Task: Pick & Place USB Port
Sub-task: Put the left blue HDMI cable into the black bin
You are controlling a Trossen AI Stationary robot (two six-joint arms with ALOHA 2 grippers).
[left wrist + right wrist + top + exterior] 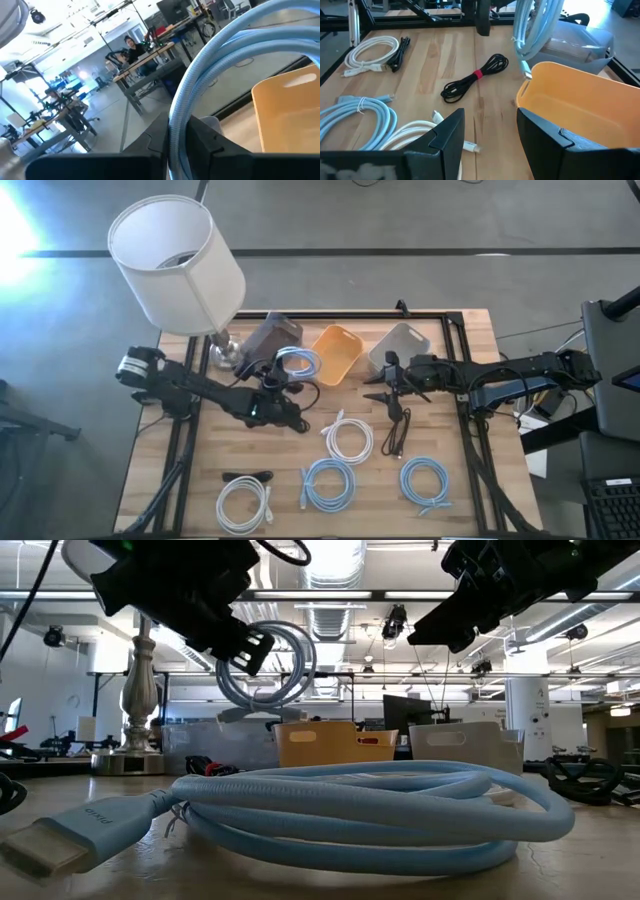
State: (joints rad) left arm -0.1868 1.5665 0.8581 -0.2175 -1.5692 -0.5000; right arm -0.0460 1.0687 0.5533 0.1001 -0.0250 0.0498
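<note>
My left gripper (277,383) is shut on a coiled light-blue cable (298,362) and holds it in the air beside the near left edge of the orange bin (336,350). The coil also shows in the low view (268,665) and in the right wrist view (536,25). My right gripper (378,387) is open and empty, above the table in front of the white bin (400,345), its fingers pointing toward the left gripper. Its open fingers frame the table top in its wrist view. My left gripper pinches the coil's bundled strands (179,131) between its two fingers, at one side of the loop. The fingers come nearly level from the table's left. The coil is lifted clear of the table and stands as an upright loop beyond the fingertips, and a loose plug end (526,74) hangs down.
A grey-brown bin (270,335) stands at the back next to a lamp (178,265). On the table lie a black cable with a red tie (475,77), a black cable (398,430), white coils (348,438) (245,502) and light-blue coils (328,483) (428,480).
</note>
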